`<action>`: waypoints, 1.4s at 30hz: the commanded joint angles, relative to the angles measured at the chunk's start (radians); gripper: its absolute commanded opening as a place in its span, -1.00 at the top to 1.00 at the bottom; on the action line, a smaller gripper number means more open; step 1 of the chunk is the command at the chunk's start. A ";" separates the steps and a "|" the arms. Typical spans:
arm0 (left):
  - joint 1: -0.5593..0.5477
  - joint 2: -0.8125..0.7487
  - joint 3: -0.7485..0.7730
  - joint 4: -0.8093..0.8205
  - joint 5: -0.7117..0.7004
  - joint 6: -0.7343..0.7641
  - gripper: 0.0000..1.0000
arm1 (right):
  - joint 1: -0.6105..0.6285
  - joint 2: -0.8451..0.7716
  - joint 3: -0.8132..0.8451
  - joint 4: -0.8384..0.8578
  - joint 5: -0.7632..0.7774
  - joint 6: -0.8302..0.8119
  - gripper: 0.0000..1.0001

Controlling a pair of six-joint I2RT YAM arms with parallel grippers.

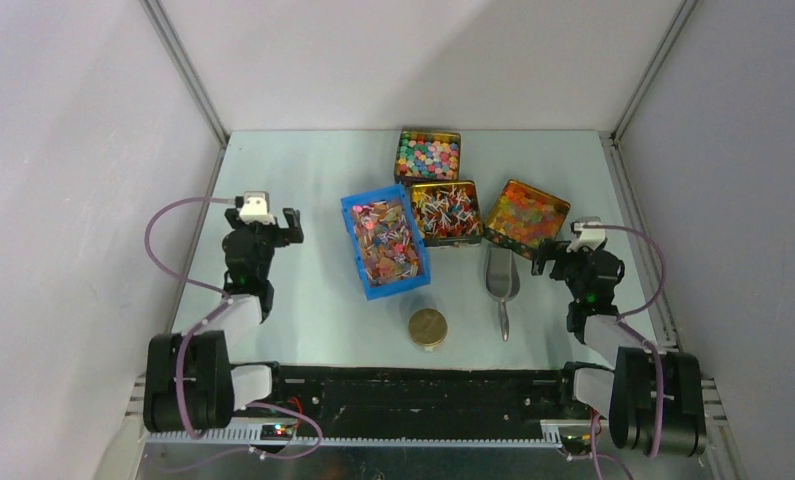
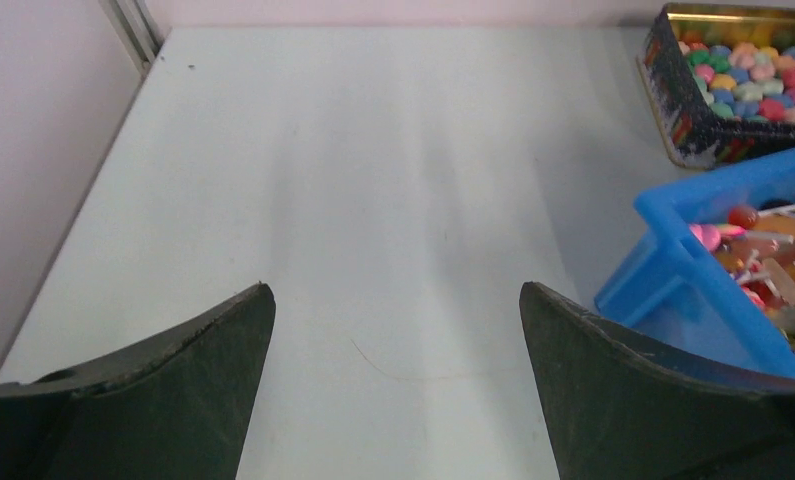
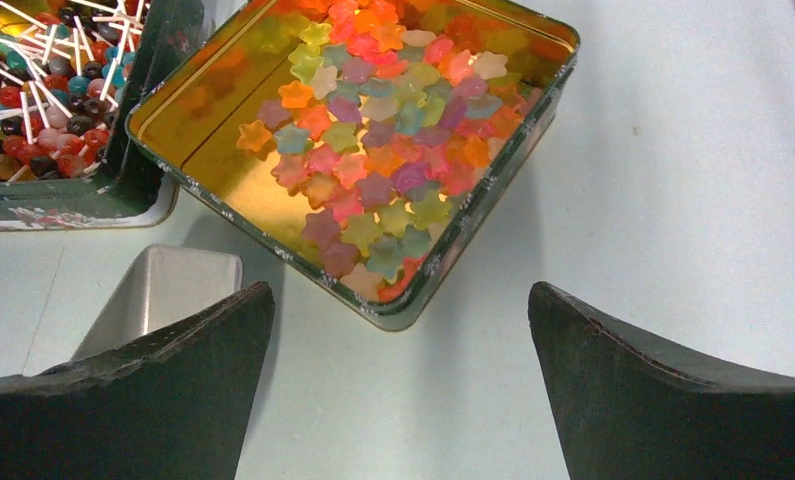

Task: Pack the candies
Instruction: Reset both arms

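The candies [image 1: 385,240] fill a blue bin [image 1: 356,250] in the middle of the table, a heap of small sweets in mixed wrappers. In the left wrist view the blue bin [image 2: 688,300] sits at the right edge with candies [image 2: 763,265] showing inside. My left gripper [image 1: 265,225] hovers left of the bin, open and empty, over bare table [image 2: 393,288]. My right gripper [image 1: 578,252] is at the right side, open and empty [image 3: 401,288], just short of a corner of a tin of star-shaped jellies [image 3: 453,280].
Three tins stand behind and right of the bin: pastel balls [image 1: 428,155], lollipops [image 1: 446,212], star jellies [image 1: 526,213]. A metal scoop [image 1: 501,280] lies in front of them, its bowl [image 3: 163,290] by my right gripper's left finger. A round gold tin [image 1: 428,328] stands near the front.
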 commanded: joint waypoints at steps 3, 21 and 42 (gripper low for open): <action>0.076 0.231 0.013 0.408 0.215 -0.086 -0.99 | 0.004 0.110 0.122 0.077 -0.100 -0.065 -0.99; 0.077 -0.040 -0.053 0.213 0.189 -0.126 -1.00 | 0.044 0.268 0.054 0.369 -0.021 -0.016 -0.99; 0.063 -0.029 -0.068 -0.015 0.109 -0.011 -0.99 | 0.044 0.269 0.054 0.378 -0.021 -0.018 -0.99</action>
